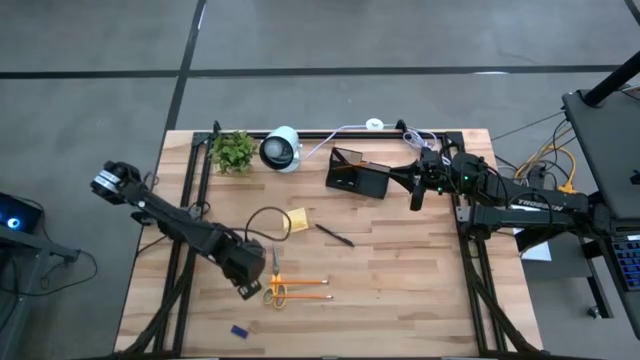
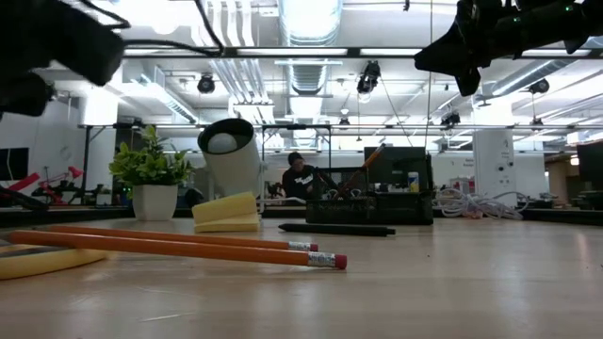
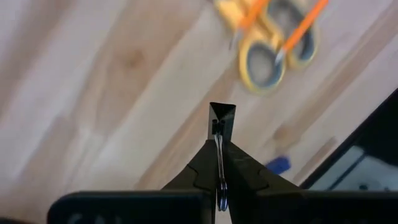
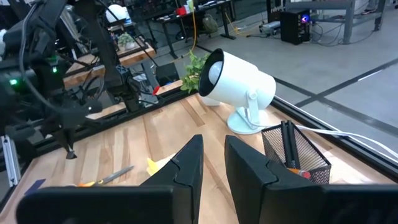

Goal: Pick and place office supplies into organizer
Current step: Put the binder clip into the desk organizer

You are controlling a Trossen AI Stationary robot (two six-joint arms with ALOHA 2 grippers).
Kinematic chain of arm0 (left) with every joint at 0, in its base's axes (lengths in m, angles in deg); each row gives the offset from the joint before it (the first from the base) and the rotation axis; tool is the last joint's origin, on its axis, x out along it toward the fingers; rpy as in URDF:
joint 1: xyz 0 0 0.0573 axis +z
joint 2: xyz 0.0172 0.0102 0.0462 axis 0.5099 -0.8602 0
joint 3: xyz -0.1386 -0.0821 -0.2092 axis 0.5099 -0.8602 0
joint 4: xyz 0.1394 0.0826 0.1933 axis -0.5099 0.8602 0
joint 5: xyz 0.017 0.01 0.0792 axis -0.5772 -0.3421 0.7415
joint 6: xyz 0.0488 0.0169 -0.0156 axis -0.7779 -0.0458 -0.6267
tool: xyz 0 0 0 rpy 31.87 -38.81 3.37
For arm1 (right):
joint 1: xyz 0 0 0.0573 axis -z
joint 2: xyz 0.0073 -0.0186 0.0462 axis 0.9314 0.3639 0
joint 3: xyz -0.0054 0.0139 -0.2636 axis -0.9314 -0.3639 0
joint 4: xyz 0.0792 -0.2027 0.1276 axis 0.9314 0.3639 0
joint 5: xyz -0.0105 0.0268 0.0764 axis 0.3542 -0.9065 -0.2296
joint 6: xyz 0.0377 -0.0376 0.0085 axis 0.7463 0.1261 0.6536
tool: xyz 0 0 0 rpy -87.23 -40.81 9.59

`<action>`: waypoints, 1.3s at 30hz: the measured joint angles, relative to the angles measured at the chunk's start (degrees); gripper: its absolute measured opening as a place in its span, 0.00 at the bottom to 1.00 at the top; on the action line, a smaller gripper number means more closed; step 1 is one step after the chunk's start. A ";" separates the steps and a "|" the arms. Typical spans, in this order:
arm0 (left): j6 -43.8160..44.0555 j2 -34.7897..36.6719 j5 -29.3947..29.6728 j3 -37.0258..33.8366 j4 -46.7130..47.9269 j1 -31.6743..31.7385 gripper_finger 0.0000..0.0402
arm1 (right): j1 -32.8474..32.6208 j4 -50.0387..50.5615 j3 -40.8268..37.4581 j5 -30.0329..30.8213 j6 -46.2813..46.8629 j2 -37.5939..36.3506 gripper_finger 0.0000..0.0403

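My left gripper (image 1: 247, 290) (image 3: 220, 142) hangs over the near left of the table, shut on a tiny black clip (image 3: 222, 118). Just beside it lie the yellow-handled scissors (image 1: 275, 290) and two orange pencils (image 1: 303, 283), and a small blue piece (image 1: 239, 330) lies nearer the front edge. A yellow sticky-note pad (image 1: 298, 219) and a black pen (image 1: 335, 235) lie mid-table. The black organizer (image 1: 357, 178) stands at the back with items in it. My right gripper (image 1: 415, 195) (image 4: 213, 162) waits beside the organizer, open with nothing between its fingers. My left gripper pinches the clip's thin wire handles (image 3: 219, 158) between its two fingers. The clip's black triangular body (image 3: 222, 115) sticks out past the fingertips. The fingers point steeply down from above. The clip is lifted clear of the table.
A green potted plant (image 1: 233, 150) and a white round lamp (image 1: 281, 148) stand at the back left. A dark cable loop (image 1: 262, 222) on my left arm hangs above the table near the sticky pad. The table's near right part (image 1: 400, 300) is bare wood.
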 joint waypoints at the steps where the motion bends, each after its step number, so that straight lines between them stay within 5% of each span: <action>1: -0.05 0.40 1.21 0.19 -0.16 0.62 0.00 | 0.00 -0.02 0.00 0.01 0.15 0.00 0.14; 13: -15.95 -1.13 8.13 6.49 -3.27 13.35 0.00 | 0.02 0.00 0.00 0.01 1.25 0.02 0.14; 28: -50.99 -13.96 9.05 19.77 -5.82 32.05 0.00 | 0.00 3.15 0.00 -0.03 6.54 0.00 0.14; 39: -66.13 -23.03 8.96 30.52 -5.76 39.61 0.00 | 0.00 6.19 0.00 -0.51 8.80 -0.17 0.14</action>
